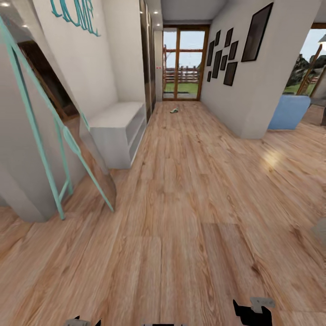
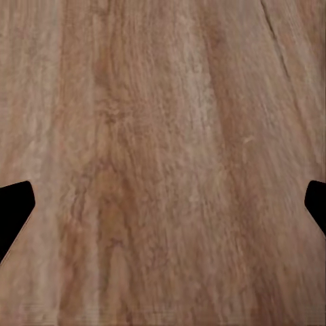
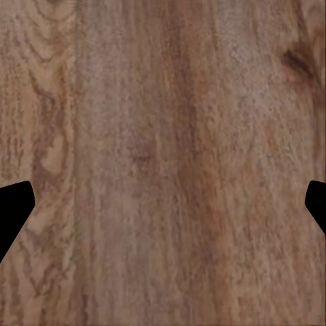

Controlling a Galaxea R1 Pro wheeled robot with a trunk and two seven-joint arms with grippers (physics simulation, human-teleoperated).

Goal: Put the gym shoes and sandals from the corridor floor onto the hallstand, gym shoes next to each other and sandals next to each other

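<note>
Head view looked down a long corridor floor point(image 1: 181, 190) of wood-grain planks, with the pale hallstand point(image 1: 118, 131) against the left wall and one small pale shoe-like object point(image 1: 174, 110), too distant to identify, lying near the glass door point(image 1: 184, 63). The step in hand appeared to be the approach; a straight drive down the middle, clear of the leaning mint-framed mirror point(image 1: 59, 149), should serve best, stopping short of the shoe. Each wrist view showed what the head view could not: the left pincer point(image 2: 163, 204) and right pincer point(image 3: 163, 204) both spread wide and empty over bare planks.
</note>
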